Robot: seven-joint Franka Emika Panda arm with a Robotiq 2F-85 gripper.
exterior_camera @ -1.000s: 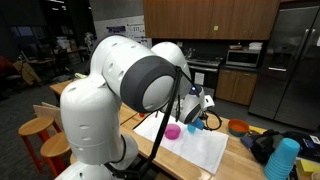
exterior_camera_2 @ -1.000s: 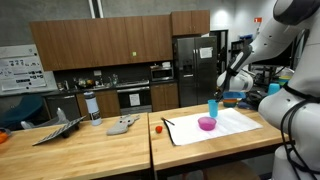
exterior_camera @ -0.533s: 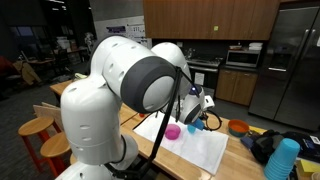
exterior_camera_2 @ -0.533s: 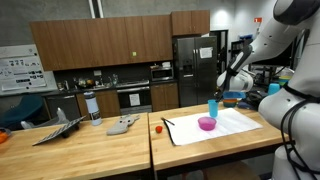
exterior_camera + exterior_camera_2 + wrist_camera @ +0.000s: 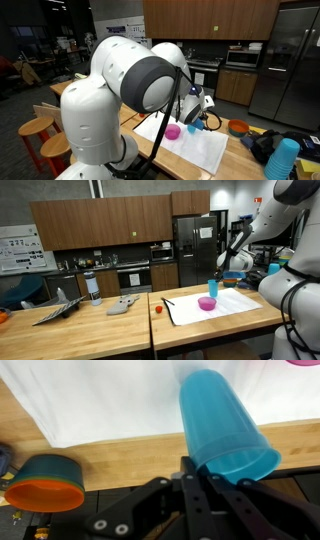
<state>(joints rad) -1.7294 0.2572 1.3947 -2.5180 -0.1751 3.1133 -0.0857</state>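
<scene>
One tool (image 5: 198,466), clenched, pinching the rim of the blue cup (image 5: 222,420).

Wrist view:
- The tool comes in from bottom centre, jaws closed tight with the cup wall between them.
- The cup fills upper centre to right of frame, wide mouth toward the tool, narrow base toward the top edge.
- Its base end lies over the white mat (image 5: 100,400). Its mouth end lies over the bare wood strip of the worktop (image 5: 120,458).
- Cannot tell here whether the base touches the mat.
- The orange bowl (image 5: 44,480) is lower left on the wood, well apart from the cup.
- A sliver of the pink bowl (image 5: 306,362) shows at the upper right corner.

In an exterior view:
- The blue cup (image 5: 212,287) is right of centre, upright, at the far edge of the white mat (image 5: 228,304).
- The tool (image 5: 215,277) is right on top of it.
- The pink bowl (image 5: 207,303) is just below the cup in frame, on the mat. Contact is not clear.
- A small red object (image 5: 158,308) sits on the worktop (image 5: 90,330), left of the mat and apart from it.

In an exterior view:
- The arm (image 5: 120,75) fills the centre of the frame.
- The tool (image 5: 198,106) is centre right, with the cup mostly hidden behind it.
- The pink bowl (image 5: 173,131) is lower left of the tool, on the mat (image 5: 200,150).
- The orange bowl (image 5: 238,127) is to the right of the tool.
- A stack of blue cups (image 5: 284,158) is in the lower right corner.
</scene>
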